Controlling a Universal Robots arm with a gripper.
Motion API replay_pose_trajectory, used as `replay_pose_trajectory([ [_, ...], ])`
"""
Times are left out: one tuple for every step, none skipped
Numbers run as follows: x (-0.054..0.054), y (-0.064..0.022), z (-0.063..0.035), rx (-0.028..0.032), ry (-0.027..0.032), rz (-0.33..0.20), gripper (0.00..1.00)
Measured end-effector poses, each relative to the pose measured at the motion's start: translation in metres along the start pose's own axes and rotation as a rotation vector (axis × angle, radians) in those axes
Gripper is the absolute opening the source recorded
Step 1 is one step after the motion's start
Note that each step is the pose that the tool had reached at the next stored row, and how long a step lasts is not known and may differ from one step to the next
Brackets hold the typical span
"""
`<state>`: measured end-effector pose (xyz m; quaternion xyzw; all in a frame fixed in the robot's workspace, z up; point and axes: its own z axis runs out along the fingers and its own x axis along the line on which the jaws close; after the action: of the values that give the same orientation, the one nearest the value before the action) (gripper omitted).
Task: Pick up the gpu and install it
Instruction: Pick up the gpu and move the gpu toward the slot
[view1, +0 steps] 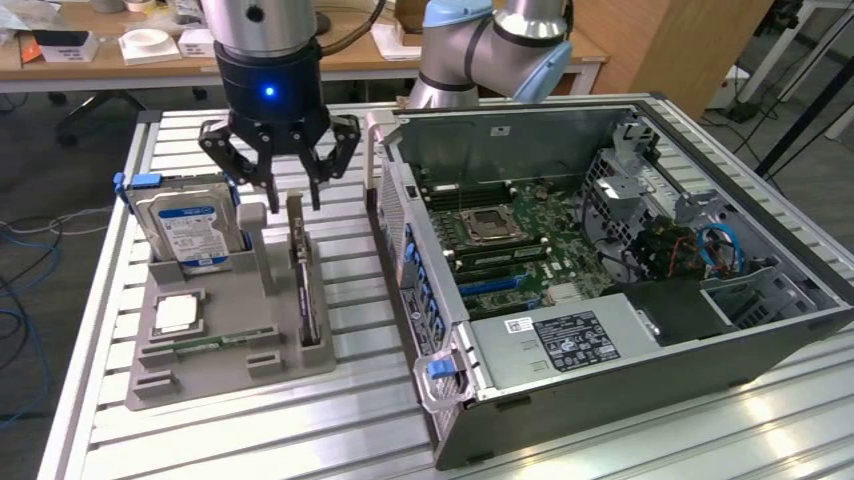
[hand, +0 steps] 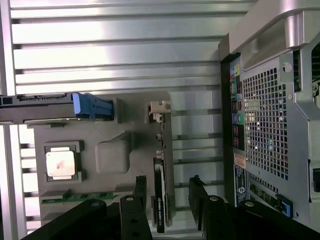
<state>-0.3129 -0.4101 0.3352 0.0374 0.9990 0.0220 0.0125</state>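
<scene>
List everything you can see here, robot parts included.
slatted aluminium table: one, silver, under everything
grey plastic parts holder: one, grey, table, exterior view's left
blue-labelled silver hard drive: one, silver-blue, upright in holder
thin dark gpu card: one, dark, on edge in holder, nearest case
square processor chip: one, silvery, flat in holder
green memory stick: one, green, on edge in holder
open metal computer case: one, grey, exterior view's right
robot arm: one, grey-blue, behind case
gripper: one, black, open, above gpu card

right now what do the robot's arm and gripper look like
The black gripper has jointed link fingers under a black cylindrical body with a glowing blue light. The arm is silver-grey with pale blue joint caps; a black cable runs alongside.
</scene>
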Motion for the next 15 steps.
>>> replay_pose_trajectory([
  [-0.0001, -0.0004, 0.0006, -0.0001, 0.0000, 0.000, 0.47],
  [-0.0002, -0.0007, 0.0012, -0.0001, 0.0001, 0.000, 0.47],
  [-0.0004, -0.0011, 0.0018, 0.0000, 0.0000, 0.000, 0.47],
  [-0.0005, -0.0015, 0.0024, 0.0000, 0.0000, 0.000, 0.47],
  [-0.0006, -0.0019, 0.0030, -0.0001, 0.0000, 0.000, 0.47],
  [-0.0007, -0.0022, 0.0036, 0.0000, 0.0000, 0.000, 0.47],
  [-0.0009, -0.0026, 0.0042, 0.0000, 0.0001, 0.000, 0.47],
  [-0.0010, -0.0030, 0.0049, 0.0000, 0.0000, 0.000, 0.47],
  [-0.0011, -0.0034, 0.0055, -0.0001, 0.0000, 0.000, 0.47],
  [-0.0012, -0.0038, 0.0061, -0.0001, 0.0000, 0.000, 0.47],
  [-0.0014, -0.0041, 0.0067, -0.0001, 0.0000, 0.000, 0.47],
  [-0.0015, -0.0045, 0.0073, 0.0000, 0.0000, 0.000, 0.47],
  [-0.0016, -0.0048, 0.0079, -0.0001, 0.0000, 0.000, 0.47],
  [-0.0018, -0.0052, 0.0086, -0.0001, 0.0000, 0.000, 0.47],
  [-0.0019, -0.0056, 0.0091, 0.0000, 0.0000, 0.000, 0.47],
])
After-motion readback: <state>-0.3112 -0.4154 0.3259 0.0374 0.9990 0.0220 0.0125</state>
